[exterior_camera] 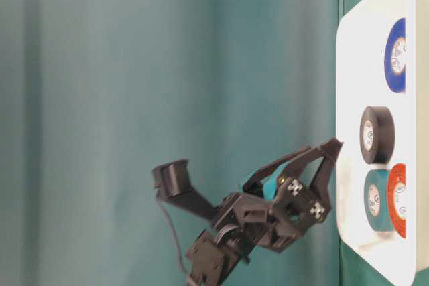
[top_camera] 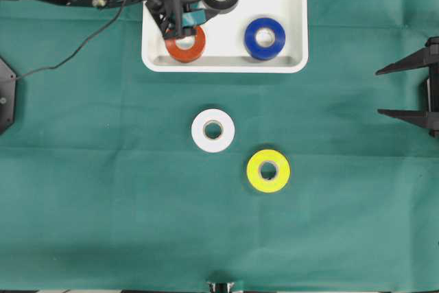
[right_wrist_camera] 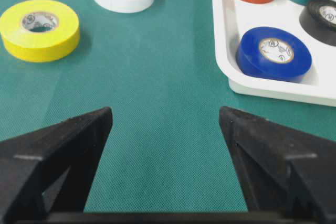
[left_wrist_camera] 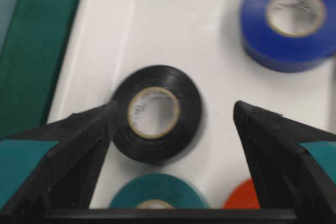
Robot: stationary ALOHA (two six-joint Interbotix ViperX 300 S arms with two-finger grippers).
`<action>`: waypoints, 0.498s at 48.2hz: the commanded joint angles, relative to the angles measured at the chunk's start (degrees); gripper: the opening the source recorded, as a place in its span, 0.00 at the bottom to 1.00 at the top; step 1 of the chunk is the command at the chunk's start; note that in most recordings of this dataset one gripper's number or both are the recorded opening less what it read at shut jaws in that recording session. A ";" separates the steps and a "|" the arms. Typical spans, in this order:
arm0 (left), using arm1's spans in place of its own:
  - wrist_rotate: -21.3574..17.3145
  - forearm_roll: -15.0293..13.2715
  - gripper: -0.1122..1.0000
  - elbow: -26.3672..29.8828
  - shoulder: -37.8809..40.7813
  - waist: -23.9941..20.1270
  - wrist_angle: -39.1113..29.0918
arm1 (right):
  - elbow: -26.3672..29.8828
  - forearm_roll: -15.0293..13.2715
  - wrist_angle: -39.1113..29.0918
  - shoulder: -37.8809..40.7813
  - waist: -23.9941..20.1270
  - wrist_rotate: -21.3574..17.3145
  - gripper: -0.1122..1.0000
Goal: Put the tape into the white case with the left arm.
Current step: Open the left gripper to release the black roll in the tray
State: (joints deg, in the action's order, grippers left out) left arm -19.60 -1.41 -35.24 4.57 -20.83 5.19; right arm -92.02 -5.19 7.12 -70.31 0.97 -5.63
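Observation:
The white case (top_camera: 295,66) sits at the back of the table. Lying flat in it are a black tape roll (left_wrist_camera: 157,113), a teal one (left_wrist_camera: 157,192), an orange one (top_camera: 186,46) and a blue one (top_camera: 265,38). My left gripper (left_wrist_camera: 176,107) hovers over the case's left part, open, with nothing held. The black roll lies below, between the teal-striped fingers (left_wrist_camera: 79,140). A white tape roll (top_camera: 212,130) and a yellow one (top_camera: 268,170) lie on the green cloth in front of the case. My right gripper (right_wrist_camera: 165,111) is open and empty at the right edge.
A green cloth (top_camera: 103,190) covers the whole table. A black cable (top_camera: 82,46) runs from the left arm across the cloth's back left. A black mount (top_camera: 5,94) sits at the left edge.

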 commanded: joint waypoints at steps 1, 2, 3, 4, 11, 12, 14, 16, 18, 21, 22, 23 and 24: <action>0.09 -0.09 0.92 -0.70 -3.60 0.97 0.00 | 0.62 0.00 0.53 0.35 0.00 -0.09 0.88; 0.09 -0.09 0.92 -1.14 -3.96 1.23 0.00 | 0.62 0.00 0.53 0.35 0.09 -0.09 0.88; 0.09 -0.09 0.92 -1.58 -4.39 1.49 0.00 | 0.70 0.00 0.53 0.35 0.00 -0.09 0.88; 0.09 -0.09 0.92 -1.93 -4.83 1.76 0.00 | 0.70 0.00 0.53 0.35 0.00 -0.09 0.88; 0.09 -0.09 0.92 -5.01 -7.82 4.31 0.00 | 0.62 0.00 0.53 0.35 0.09 -0.09 0.88; 0.09 -0.09 0.92 -5.45 -8.26 4.66 0.00 | 0.62 0.00 0.53 0.35 0.00 -0.09 0.88; 0.09 -0.09 0.92 -6.24 -9.05 5.36 0.00 | 0.62 0.00 0.53 0.35 0.00 -0.09 0.88; 0.09 -0.09 0.92 -7.21 -9.84 5.89 0.00 | 0.62 0.00 0.53 0.35 0.09 -0.09 0.88; 0.09 -0.09 0.92 -8.09 -10.72 6.42 0.00 | 0.70 0.00 0.53 0.35 0.00 -0.09 0.88; 0.09 -0.09 0.92 -9.32 -11.95 7.12 0.00 | 0.62 0.00 0.53 0.35 0.00 -0.09 0.88; 0.09 -0.09 0.92 -9.76 -12.48 7.29 0.00 | 0.70 0.00 0.53 0.35 0.09 -0.09 0.88; 0.09 -0.09 0.92 -10.20 -12.83 7.38 0.00 | 0.62 0.00 0.53 0.35 0.00 -0.09 0.88; 0.09 -0.09 0.92 -10.63 -13.27 7.56 0.00 | 0.62 0.00 0.62 0.35 0.00 -0.09 0.88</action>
State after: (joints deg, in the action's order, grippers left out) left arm -19.60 -1.41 -45.35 -5.98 -13.89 4.92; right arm -92.02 -5.10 7.12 -70.22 0.97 -5.63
